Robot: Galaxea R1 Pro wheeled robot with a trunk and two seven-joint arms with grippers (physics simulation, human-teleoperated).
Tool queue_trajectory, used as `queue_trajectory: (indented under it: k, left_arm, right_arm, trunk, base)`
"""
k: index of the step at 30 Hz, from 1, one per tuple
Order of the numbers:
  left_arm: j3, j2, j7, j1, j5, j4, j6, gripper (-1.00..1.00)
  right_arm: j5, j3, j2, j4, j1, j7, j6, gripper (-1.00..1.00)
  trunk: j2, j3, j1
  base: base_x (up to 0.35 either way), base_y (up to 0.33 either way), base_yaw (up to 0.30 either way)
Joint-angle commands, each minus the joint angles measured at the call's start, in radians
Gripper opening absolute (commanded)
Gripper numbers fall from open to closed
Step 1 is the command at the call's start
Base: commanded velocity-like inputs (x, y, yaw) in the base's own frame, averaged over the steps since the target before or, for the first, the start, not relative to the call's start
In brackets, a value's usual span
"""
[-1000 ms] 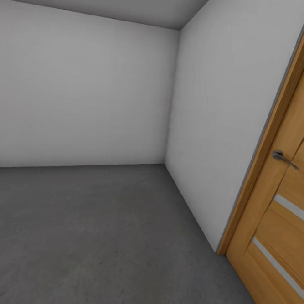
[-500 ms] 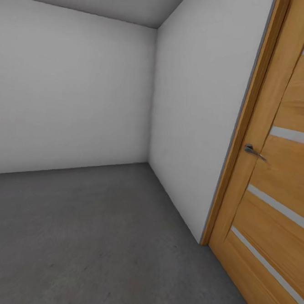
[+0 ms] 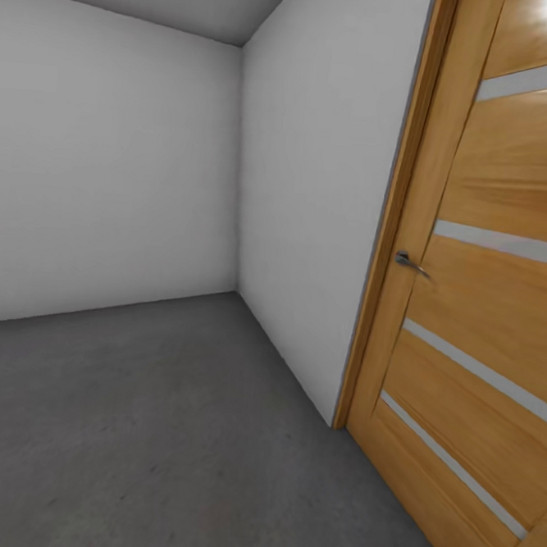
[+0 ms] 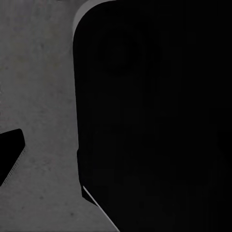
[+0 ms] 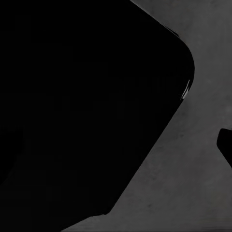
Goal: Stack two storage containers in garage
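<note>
Jaws: their state cannot be told on either arm; the wrist views are dark.
Place: the garage's floor (image 3: 154, 429), beside a wooden door (image 3: 483, 323).
Step well: the robot should keep clear of door and wall (image 3: 313, 194).

— What are you getting on the right wrist camera?
— I'm seeing a big black rounded-corner body (image 5: 87, 111) blocking most of it, mottled grey concrete floor (image 5: 193, 183) beyond, and a small dark piece (image 5: 226, 145) poking in at the edge.
</note>
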Motion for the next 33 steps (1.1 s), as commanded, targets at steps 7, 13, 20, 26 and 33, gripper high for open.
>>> queue_trajectory:
  k: [7,13,20,26,33]
  left_arm:
    - [-0.001,0.0,0.0,0.0,0.001,0.0,0.0,1.0]
    - [-0.001,0.0,0.0,0.0,0.001,0.0,0.0,1.0]
    - [-0.001,0.0,0.0,0.0,0.001,0.0,0.0,1.0]
    - [0.0,0.0,0.0,0.0,0.001,0.0,0.0,1.0]
    - [0.0,0.0,0.0,0.0,0.001,0.0,-0.001,1.0]
  right_arm:
    - [-0.004,0.004,0.0,-0.001,0.0,0.0,-0.003,1.0]
    - [-0.004,0.004,0.0,0.0,0.0,0.0,-0.003,1.0]
    - [-0.004,0.004,0.0,0.0,0.0,0.0,-0.003,1.0]
    - [-0.004,0.004,0.0,0.0,0.0,0.0,-0.003,1.0]
    - [-0.004,0.004,0.0,-0.001,0.0,0.0,-0.003,1.0]
  trunk:
    - [0.0,-0.001,0.0]
    - [0.0,-0.001,0.0]
    - [0.0,-0.001,0.0]
    - [0.0,-0.001,0.0]
    - [0.0,-0.001,0.0]
  base:
    - [0.0,0.0,-0.265]
    - [0.0,0.0,-0.265]
    - [0.0,0.0,-0.265]
    - [0.0,0.0,-0.265]
    - [0.0,0.0,-0.265]
